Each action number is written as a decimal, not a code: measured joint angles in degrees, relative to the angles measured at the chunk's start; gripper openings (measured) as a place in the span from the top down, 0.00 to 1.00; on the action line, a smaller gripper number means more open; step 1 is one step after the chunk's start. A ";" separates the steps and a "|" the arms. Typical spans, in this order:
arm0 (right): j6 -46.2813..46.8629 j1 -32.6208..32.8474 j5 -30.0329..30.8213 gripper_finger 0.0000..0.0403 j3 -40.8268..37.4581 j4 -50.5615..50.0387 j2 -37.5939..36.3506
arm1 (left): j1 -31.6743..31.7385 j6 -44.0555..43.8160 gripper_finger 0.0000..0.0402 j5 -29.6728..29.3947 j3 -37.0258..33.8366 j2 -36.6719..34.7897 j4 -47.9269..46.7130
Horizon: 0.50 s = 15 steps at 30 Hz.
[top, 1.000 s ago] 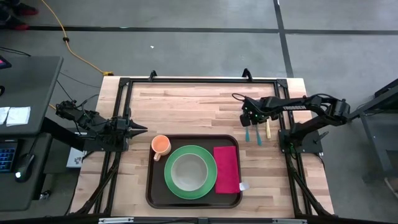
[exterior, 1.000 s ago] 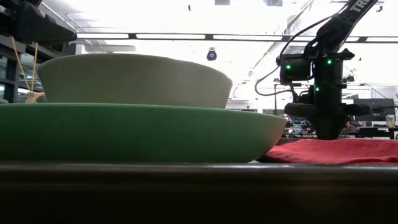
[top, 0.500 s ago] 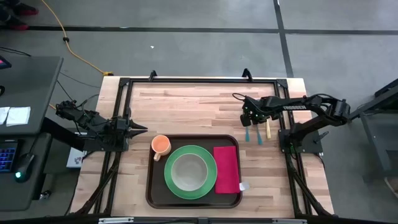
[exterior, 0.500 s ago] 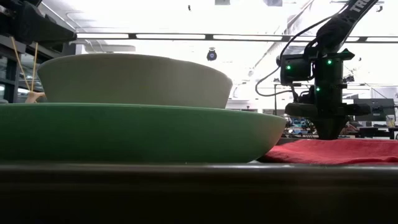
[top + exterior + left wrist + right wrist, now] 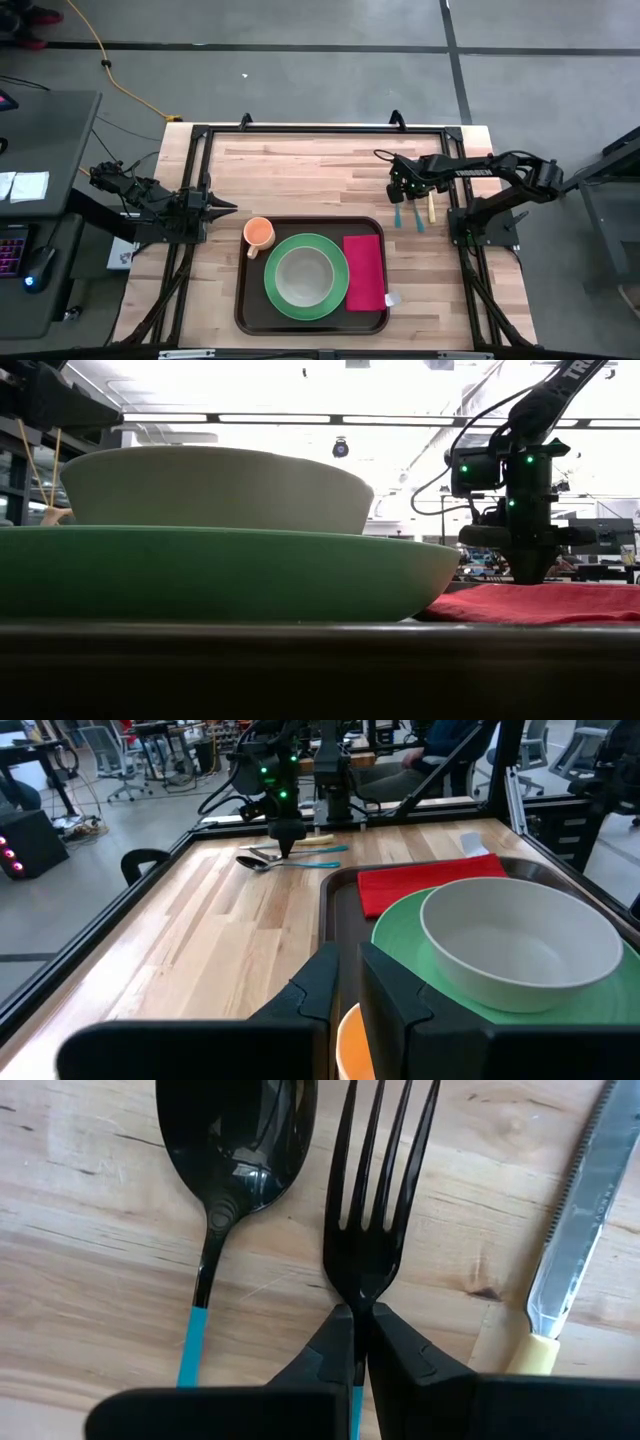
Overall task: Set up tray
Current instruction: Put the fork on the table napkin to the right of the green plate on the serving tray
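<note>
Since a moment ago, we see the right gripper has squeezed its fingers together on the neck of the fork; nothing else has moved. The fork lies on the table between the spoon and the knife. The tray sits at six o'clock on the table, holding the green plate, bowl, orange cup and red napkin. The left gripper waits at nine o'clock, fingers almost together, holding nothing.
</note>
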 joint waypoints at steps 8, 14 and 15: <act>0.04 -0.01 -0.44 0.99 0.00 -0.91 -0.72 | 0.00 0.00 0.83 0.00 0.00 0.00 -0.01; 0.59 -0.68 -1.76 0.99 -0.15 -2.34 -2.85 | 0.00 0.00 0.83 0.02 0.00 0.00 -0.01; 0.66 -0.80 -2.34 0.99 -0.18 -2.80 -3.23 | 0.00 0.00 0.83 0.02 0.00 0.00 -0.01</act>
